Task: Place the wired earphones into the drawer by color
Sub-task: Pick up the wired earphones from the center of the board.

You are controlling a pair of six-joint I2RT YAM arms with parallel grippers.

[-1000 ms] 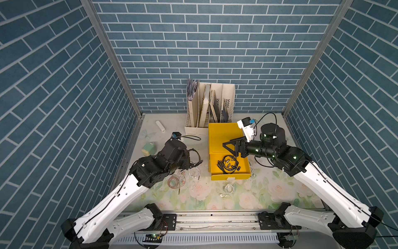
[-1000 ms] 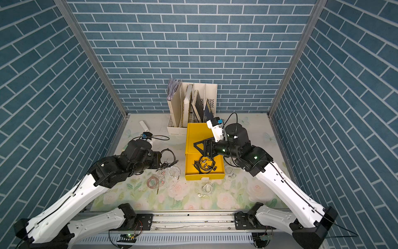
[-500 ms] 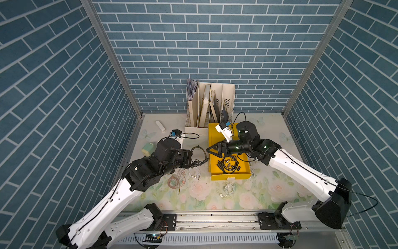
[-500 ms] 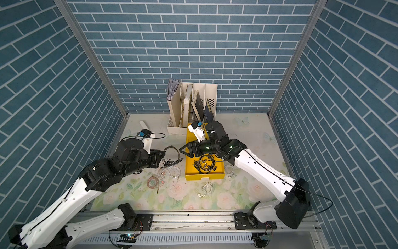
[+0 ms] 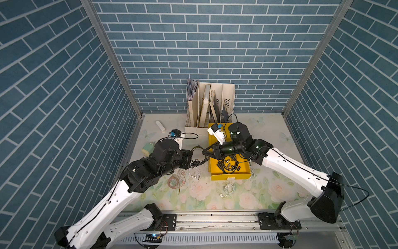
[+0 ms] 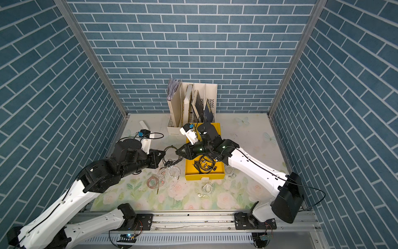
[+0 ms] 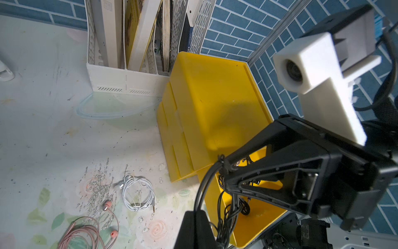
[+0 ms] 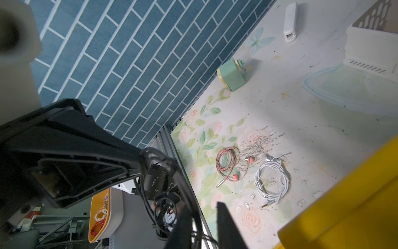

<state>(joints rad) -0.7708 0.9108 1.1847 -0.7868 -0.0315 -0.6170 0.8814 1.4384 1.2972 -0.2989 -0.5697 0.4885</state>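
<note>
in both top views the l gripper (image 5: 192,163) is clamped tight on the black earphones (image 5: 198,162), strung betw the two arms just beside the yellow drawer (image 5: 230,176), w/ the r gripper (image 5: 204,152) tips on their loop; other black coils (image 5: 229,166) lie in the open tray, pink earphones (image 5: 175,181) and white earphones (image 5: 193,172) on the mat (image 5: 204,195) nearby. left wrist: r gripper (image 7: 223,162) fingers still closing on that black cable above the tray edge. right wrist: l gripper (image 8: 143,156) nose has black cable tangled round it, pink and white coils side by side on the mat.
</note>
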